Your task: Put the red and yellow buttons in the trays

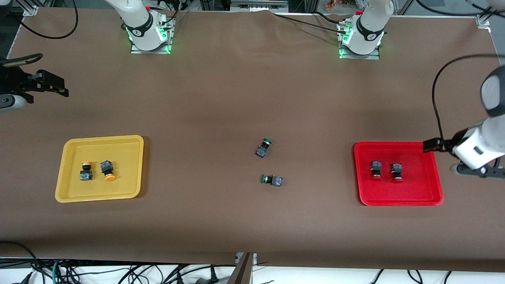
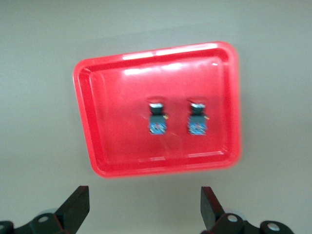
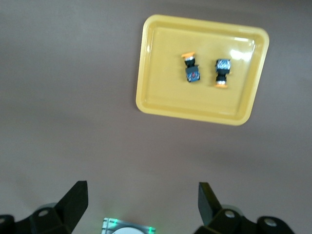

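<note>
a wide table [image 1: 221, 98] covered in brown paper fills the front view, the sheet faintly creased near 12 o'clock. past its lower edge, from 7 to 5 o'clock, black cables [image 1: 118, 272] tangle over a pale floor [image 1: 339, 276]. metal framing [image 1: 244, 6] runs along 12 o'clock. green light glows on two mounting plates [image 1: 151, 48] at 11 and 1 o'clock.
</note>
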{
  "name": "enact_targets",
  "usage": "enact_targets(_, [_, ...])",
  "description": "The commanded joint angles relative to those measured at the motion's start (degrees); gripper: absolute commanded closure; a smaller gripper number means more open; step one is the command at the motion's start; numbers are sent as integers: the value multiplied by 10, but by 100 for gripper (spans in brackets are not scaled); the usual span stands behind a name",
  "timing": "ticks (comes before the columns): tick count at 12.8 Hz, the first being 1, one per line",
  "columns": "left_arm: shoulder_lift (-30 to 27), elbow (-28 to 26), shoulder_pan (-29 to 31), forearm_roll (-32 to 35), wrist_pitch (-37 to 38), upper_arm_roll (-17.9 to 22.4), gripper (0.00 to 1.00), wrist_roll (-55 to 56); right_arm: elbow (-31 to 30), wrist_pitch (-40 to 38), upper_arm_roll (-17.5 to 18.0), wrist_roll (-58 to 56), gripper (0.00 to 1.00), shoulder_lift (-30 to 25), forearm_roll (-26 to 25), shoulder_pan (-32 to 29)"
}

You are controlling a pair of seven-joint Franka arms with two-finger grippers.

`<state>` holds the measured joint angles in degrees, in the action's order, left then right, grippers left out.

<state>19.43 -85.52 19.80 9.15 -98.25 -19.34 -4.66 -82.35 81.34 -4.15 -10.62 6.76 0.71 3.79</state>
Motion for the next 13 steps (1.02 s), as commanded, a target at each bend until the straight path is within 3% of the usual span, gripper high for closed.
enact_targets(1, [-72, -22, 6, -43, 36, -5, 0, 4, -11, -7, 19, 30, 0, -11, -25, -6])
enact_targets(5, [-142, -25, -27, -99, 73, 16, 0, 7, -5, -4, 18, 25, 0, -3, -46, -2])
enact_targets(7, [-165, -26, -111, -109, 90, 94, 0, 8, -5, -3, 15, 24, 0, -3, -44, -5])
enact_targets(11, [-189, -46, -222, -115, 95, 186, 0, 13, -4, -2, 15, 26, 0, -1, -41, -6])
enact_targets(13, [-188, -47, -231, -115, 94, 191, 0, 13, -4, -2, 14, 26, 0, 0, -40, -5])
